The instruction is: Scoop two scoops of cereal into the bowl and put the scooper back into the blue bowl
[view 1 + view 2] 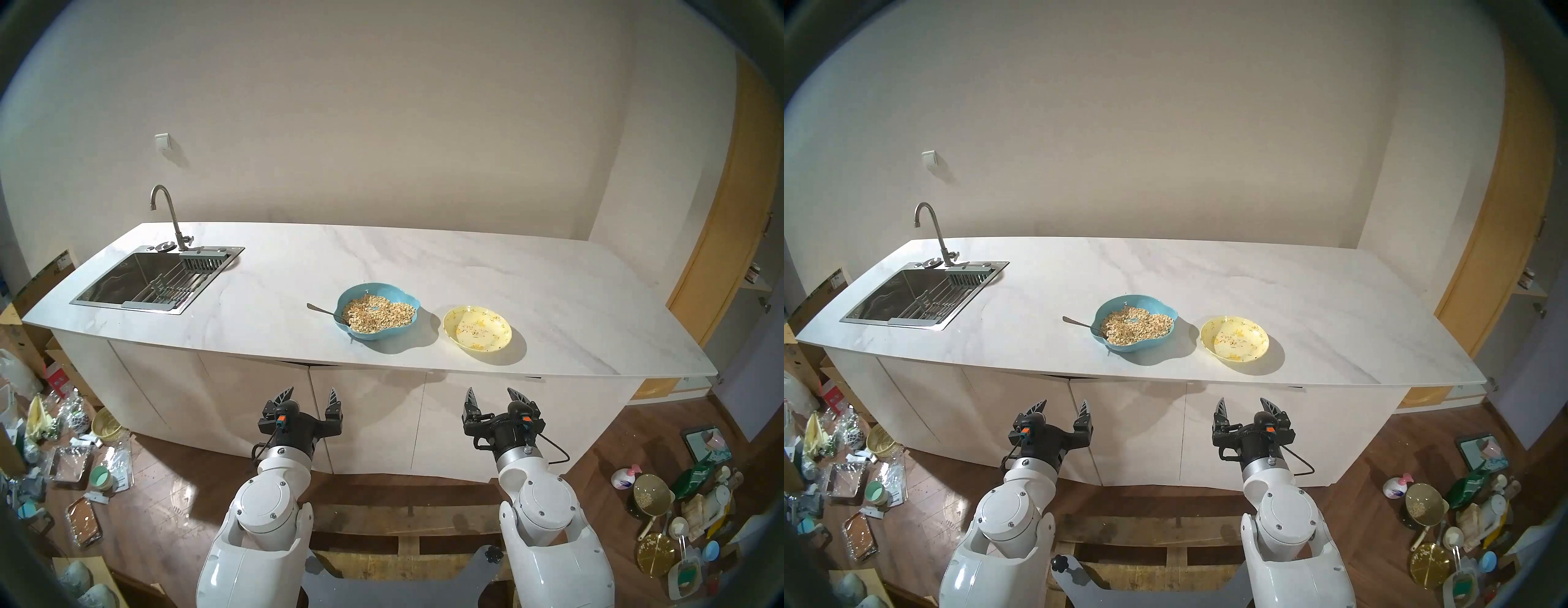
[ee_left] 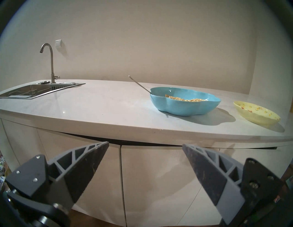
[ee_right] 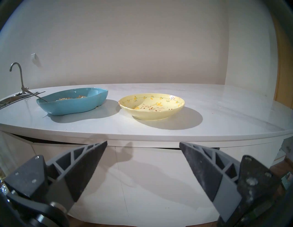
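- We can't see the head of the scooper (image 1: 324,310): it's buried in the cereal (image 1: 377,313), and only the thin handle shows, leaning out over the left rim of the blue bowl (image 1: 405,336).
- From the left wrist view the cereal is mostly hidden behind the blue bowl's near wall; we only get a thin tan strip above the rim.
- The bowl (image 1: 499,339) is pale yellow and sits just right of the blue bowl, apart from it. We see a few specks on its floor; hard to tell flakes from the flower print.
- The floor clutter at both sides of the head views is cut by the dark fisheye rim and too small for us to sort.
- The sink (image 1: 127,297) and tap (image 1: 169,212) sit at the counter's far left, well apart from both bowls.
- Left gripper (image 1: 312,395): held out roughly level in front of the cabinet doors, short of the countertop (image 1: 551,297) edge; jaws spread wide, nothing between them.
- Right gripper (image 1: 495,395): mirror pose on the other side, same height; jaws spread wide too, holding nothing.
- Both grippers are well short of the bowls, touching nothing.
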Tool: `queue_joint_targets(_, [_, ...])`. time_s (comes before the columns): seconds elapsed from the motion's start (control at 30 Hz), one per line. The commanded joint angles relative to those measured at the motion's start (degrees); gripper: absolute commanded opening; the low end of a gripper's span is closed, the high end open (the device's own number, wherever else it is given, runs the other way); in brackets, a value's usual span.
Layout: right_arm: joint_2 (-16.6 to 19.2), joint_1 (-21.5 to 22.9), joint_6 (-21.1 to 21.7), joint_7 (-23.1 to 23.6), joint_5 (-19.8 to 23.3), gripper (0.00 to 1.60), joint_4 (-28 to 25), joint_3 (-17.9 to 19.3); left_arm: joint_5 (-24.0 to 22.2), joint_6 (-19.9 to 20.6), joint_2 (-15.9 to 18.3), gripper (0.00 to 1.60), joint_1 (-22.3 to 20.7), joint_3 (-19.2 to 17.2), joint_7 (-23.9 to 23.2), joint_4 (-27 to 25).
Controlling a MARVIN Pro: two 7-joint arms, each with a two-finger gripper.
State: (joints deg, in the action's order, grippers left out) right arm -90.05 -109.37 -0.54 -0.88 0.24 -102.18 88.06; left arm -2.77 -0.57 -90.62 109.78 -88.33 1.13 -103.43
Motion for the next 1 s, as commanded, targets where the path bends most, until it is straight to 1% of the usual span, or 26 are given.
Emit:
queue_joint_targets(0.0, [0.0, 0.2, -0.2, 0.0, 0.0, 1.6, -1.2, 0.0, -4.4, 0.7, -1.1, 1.6, -1.0, -0.5, -1.7, -4.5])
queue_joint_targets(0.07, [0.0, 0.2, -0.3, 0.0, 0.0, 1.6, -1.2, 0.0, -6.4, 1.7, -1.0, 1.6, -1.7, -0.6, -1.9, -5.7])
queue_joint_targets(0.17, [0.0, 0.2, -0.3, 0.0, 0.0, 1.6, -1.2, 0.0, -12.5, 4.2, -1.5, 1.6, -3.4, -1.7, -2.0, -7.0])
queue_joint_targets(0.2, [0.0, 0.2, -0.3, 0.0, 0.0, 1.6, -1.1, 0.0, -13.6, 4.8, -1.7, 1.6, -4.2, -2.2, -2.0, -7.2])
queue_joint_targets(0.27, [0.0, 0.2, -0.3, 0.0, 0.0, 1.6, -1.1, 0.0, -16.4, 7.2, -2.1, 1.6, -5.8, -3.5, -2.1, -7.6])
queue_joint_targets(0.33, [0.0, 0.2, -0.3, 0.0, 0.0, 1.6, -1.2, 0.0, -20.5, 9.4, -2.2, 1.6, -7.6, -5.0, -2.1, -7.6])
queue_joint_targets(0.43, [-0.1, 0.2, -0.2, 0.0, 0.0, 1.6, -1.2, 0.0, -24.5, 12.8, -2.0, 1.6, -10.2, -7.0, -1.7, -7.3])
queue_joint_targets(0.57, [-0.1, 0.2, -0.2, 0.0, 0.0, 1.6, -1.3, 0.0, -27.7, 14.2, -1.3, 1.6, -13.0, -8.9, -0.9, -5.9])
queue_joint_targets(0.67, [-0.1, 0.2, -0.2, 0.0, 0.0, 1.6, -1.3, 0.0, -27.9, 14.0, -0.8, 1.6, -14.7, -9.8, -0.3, -4.6])
queue_joint_targets(0.87, [-0.1, 0.2, -0.2, 0.0, 0.0, 1.6, -1.3, 0.0, -28.5, 13.0, -0.2, 1.6, -16.9, -11.1, -0.9, -1.9])
queue_joint_targets(0.93, [-0.1, 0.2, -0.2, 0.0, 0.0, 1.6, -1.3, 0.0, -31.5, 14.0, -0.8, 1.6, -18.1, -12.6, -1.8, -0.7])
queue_joint_targets(0.97, [-0.1, 0.2, -0.2, 0.0, 0.0, 1.6, -1.3, 0.0, -33.9, 15.9, -1.0, 1.6, -19.4, -13.8, -2.0, 0.3])
